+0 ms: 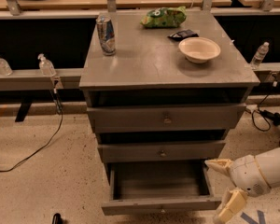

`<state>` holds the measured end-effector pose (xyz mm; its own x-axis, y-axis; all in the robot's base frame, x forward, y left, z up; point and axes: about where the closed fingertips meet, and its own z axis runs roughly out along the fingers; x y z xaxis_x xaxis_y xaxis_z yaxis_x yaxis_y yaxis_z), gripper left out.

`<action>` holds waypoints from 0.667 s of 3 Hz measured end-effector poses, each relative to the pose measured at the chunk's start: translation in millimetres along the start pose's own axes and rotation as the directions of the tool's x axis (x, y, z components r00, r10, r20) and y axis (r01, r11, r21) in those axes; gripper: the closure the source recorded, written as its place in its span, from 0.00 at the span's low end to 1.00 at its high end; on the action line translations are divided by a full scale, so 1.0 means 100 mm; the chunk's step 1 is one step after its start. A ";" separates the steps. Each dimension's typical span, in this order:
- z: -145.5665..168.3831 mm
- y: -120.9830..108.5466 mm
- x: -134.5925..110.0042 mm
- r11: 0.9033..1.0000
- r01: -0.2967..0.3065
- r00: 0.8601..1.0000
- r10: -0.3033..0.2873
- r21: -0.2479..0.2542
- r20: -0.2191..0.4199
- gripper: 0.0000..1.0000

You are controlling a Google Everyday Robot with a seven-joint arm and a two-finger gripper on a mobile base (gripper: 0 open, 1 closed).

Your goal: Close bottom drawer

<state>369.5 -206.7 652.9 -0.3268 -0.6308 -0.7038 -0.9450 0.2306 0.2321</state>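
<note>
The bottom drawer (161,204) of the grey cabinet is pulled out far, its empty inside showing and its flat front low in the view with a small centre knob. The middle drawer (161,151) and the top drawer (166,117) stand out a little less. My gripper (224,185) is at the lower right, just right of the bottom drawer's front corner. Its two cream fingers (229,205) are spread apart and hold nothing.
On the cabinet top (144,64) stand a can (106,34), a white bowl (199,49), a green chip bag (163,17) and a dark packet (182,34). Small bottles (46,66) sit on side rails. Cables (42,143) lie on the floor.
</note>
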 end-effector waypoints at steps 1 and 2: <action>0.32 -0.08 0.14 0.990 0.123 0.988 -0.116 -0.066 0.097 0.00; 0.78 -0.29 0.47 0.964 0.245 0.966 -0.233 -0.107 0.113 0.00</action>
<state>383.0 -185.6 560.4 -0.0939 -0.5794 -0.8096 -0.9923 -0.0114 0.1233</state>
